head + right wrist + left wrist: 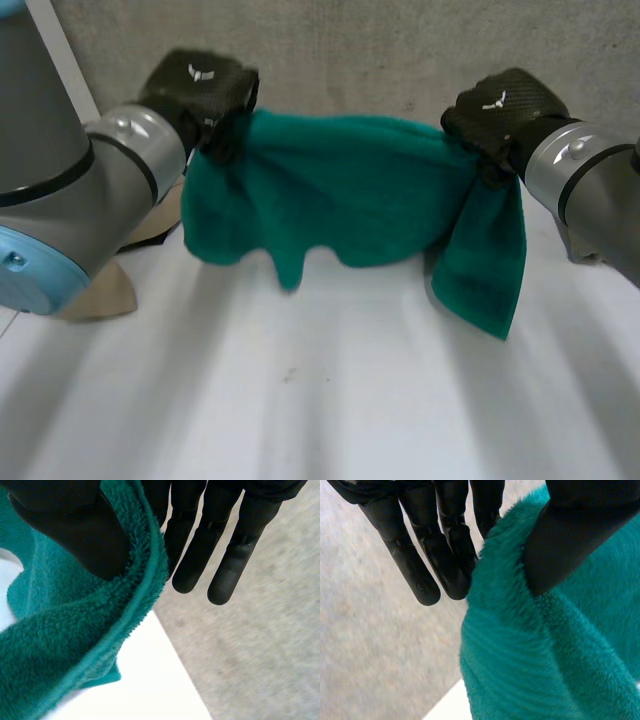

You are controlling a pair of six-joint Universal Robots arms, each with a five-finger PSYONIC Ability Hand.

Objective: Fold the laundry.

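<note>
Towel point(340, 190), long axis crosswise

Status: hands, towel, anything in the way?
Both shut on green towel: left hand at one top end, right hand at the other. Hangs between them over white table. By left arm, a brown sheet.

There is one green towel point(340, 190), with one left robot hand point(200, 85) and one right robot hand point(505, 110) at its ends, two in all. One brown flat piece point(100, 295) lies beside the towel on one surface point(300, 400).
</note>
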